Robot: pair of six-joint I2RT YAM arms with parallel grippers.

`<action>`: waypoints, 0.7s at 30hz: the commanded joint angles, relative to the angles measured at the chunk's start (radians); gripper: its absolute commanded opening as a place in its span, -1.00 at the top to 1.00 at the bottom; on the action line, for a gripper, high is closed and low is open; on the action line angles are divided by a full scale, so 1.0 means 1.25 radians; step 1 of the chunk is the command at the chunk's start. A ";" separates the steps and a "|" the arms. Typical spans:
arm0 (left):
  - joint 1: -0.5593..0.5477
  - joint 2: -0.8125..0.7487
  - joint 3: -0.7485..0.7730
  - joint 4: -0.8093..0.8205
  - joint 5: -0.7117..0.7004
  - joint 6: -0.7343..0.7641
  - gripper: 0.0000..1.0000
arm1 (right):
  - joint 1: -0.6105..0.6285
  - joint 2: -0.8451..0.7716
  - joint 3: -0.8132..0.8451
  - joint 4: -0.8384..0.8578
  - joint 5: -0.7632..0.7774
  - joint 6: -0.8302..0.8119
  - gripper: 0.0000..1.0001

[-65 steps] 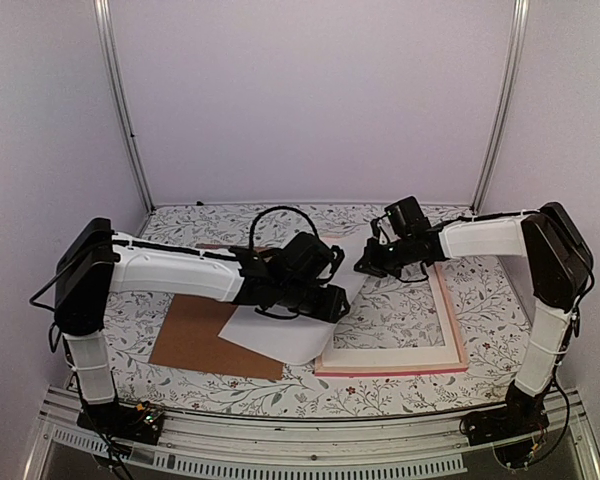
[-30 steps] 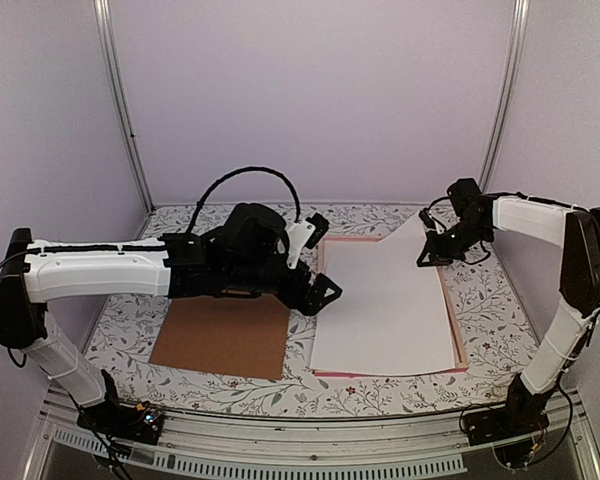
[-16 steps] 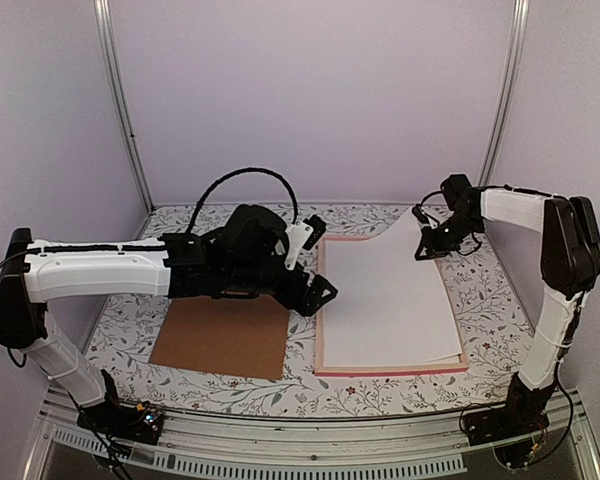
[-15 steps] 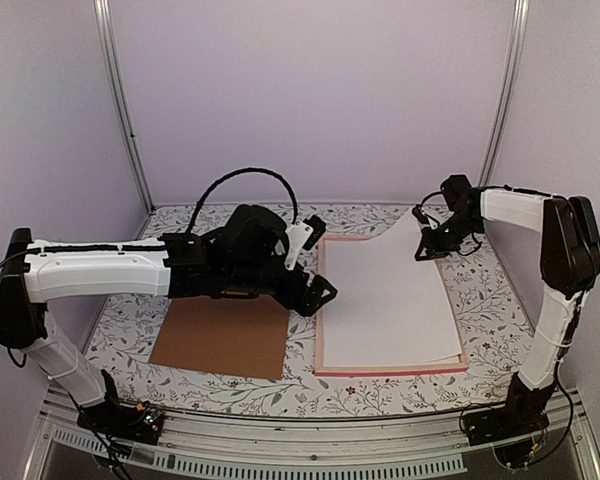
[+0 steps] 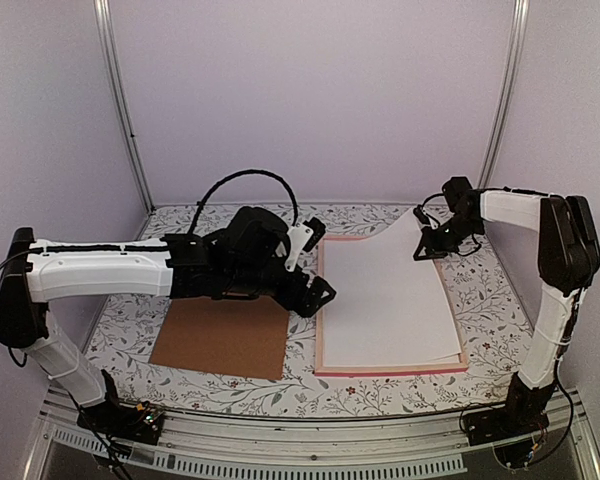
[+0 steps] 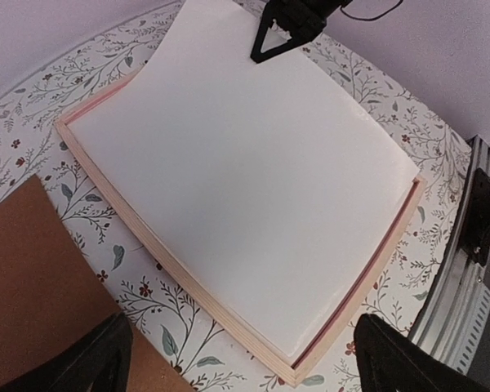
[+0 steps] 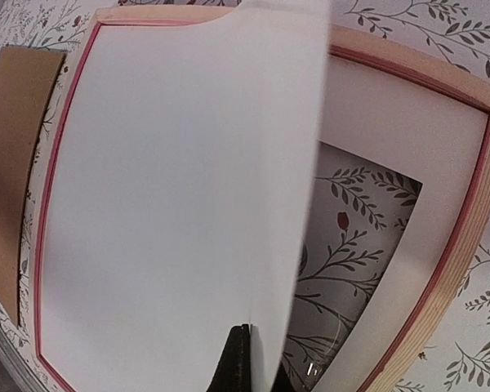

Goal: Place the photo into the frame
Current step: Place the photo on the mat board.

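The photo (image 5: 385, 300) is seen lying white side up inside the frame (image 5: 390, 371), right of centre in the top view; no printed face is shown. Most of the sheet is laid flat within the pink rails, while its upper right corner is curled up off the frame. That raised corner is pinched by the right gripper (image 5: 421, 251), whose jaws are closed on the sheet's edge at the upper right of the top view.

In the right wrist view the lifted sheet is seen as a white flap across the middle, with a dark fingertip (image 7: 238, 359) set against its edge at the bottom centre. Under the flap, at the right of that view, a white mat board (image 7: 392, 122) with a cutout is seated within the rails, and the floral-patterned table (image 5: 380, 395) is seen through its opening.

The left gripper (image 5: 318, 293) is held just left of the frame's left rail, at the centre of the top view. Its fingers (image 6: 94, 367) are spread wide at the two lower corners of the left wrist view, and nothing is gripped between them. A brown backing board (image 5: 220, 345) is laid flat at the lower left, near the frame but apart from it.
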 commanded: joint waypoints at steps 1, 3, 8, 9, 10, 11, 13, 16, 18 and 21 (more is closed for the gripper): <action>0.006 0.007 0.003 -0.008 -0.012 0.005 -0.93 | -0.004 0.017 0.009 0.028 -0.023 0.022 0.96; 0.006 0.010 0.003 -0.008 -0.013 0.005 -0.93 | -0.006 0.019 0.003 0.035 -0.029 0.030 0.94; 0.006 0.011 0.005 -0.013 -0.015 0.005 -0.93 | -0.009 0.021 -0.010 0.048 -0.022 0.053 0.86; 0.006 0.010 0.004 -0.014 -0.017 0.006 -0.93 | -0.011 0.019 -0.012 0.049 -0.021 0.056 0.86; 0.007 0.010 0.005 -0.014 -0.017 0.005 -0.94 | -0.012 0.018 -0.014 0.050 -0.021 0.059 0.86; 0.006 0.010 0.005 -0.014 -0.017 0.005 -0.94 | -0.012 0.015 -0.015 0.052 -0.020 0.063 0.86; 0.007 0.012 0.006 -0.015 -0.018 0.007 -0.93 | -0.014 0.013 -0.018 0.055 -0.020 0.067 0.82; 0.007 0.015 0.008 -0.015 -0.017 0.005 -0.93 | -0.013 0.014 -0.023 0.059 -0.024 0.071 0.76; 0.007 0.017 0.009 -0.016 -0.017 0.006 -0.93 | -0.014 0.014 -0.030 0.066 -0.025 0.071 0.76; 0.007 0.018 0.009 -0.017 -0.019 0.006 -0.94 | -0.015 0.014 -0.046 0.079 -0.028 0.100 0.79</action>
